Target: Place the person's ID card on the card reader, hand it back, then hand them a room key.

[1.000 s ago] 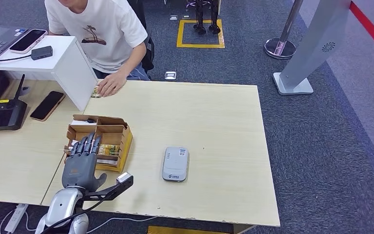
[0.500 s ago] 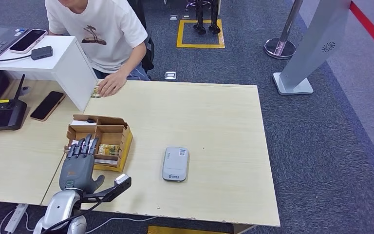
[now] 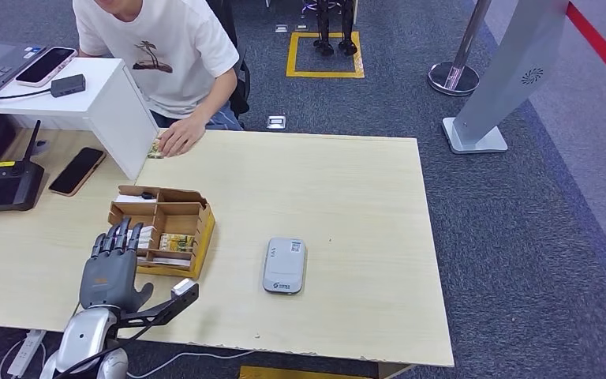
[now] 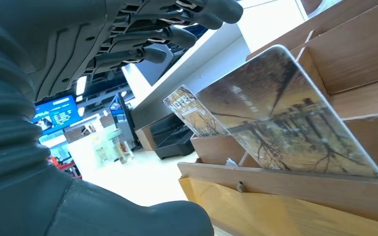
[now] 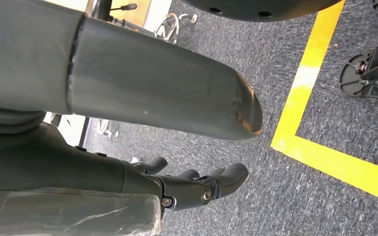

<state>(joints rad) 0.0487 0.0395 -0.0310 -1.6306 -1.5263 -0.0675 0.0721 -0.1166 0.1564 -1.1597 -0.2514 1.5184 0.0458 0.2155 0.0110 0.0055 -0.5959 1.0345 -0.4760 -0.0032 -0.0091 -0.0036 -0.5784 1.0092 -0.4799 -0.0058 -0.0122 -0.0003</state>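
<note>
Hovering with its dark fingers spread and nothing between them, the left hand [image 3: 109,267] now sits slightly more to the robot's left than a second ago, when its fingertips overlapped the front compartments of the brown cardboard divider box [image 3: 191,213]; they still overlap the box at its near-left corner. The right hand [image 5: 197,189] hangs over grey carpet beside a yellow floor line, fingers open around nothing.

Several compartments divide the box. Standing tilted in the near ones are printed room key cards [image 4: 285,128] with a brownish tree-and-bridge picture, seen close in the left wrist view; a second card of the same kind [image 4: 192,110] leans behind. The far-left compartment holds a small black object and something white.

To the right of the box, apart from it, the flat grey rounded card reader [image 3: 285,265] lies on the pale wooden bench [image 3: 339,189]. At the far edge the person's hand [image 3: 178,136] rests on a small patterned card [image 3: 155,148], the ID card, unmoved.
</note>
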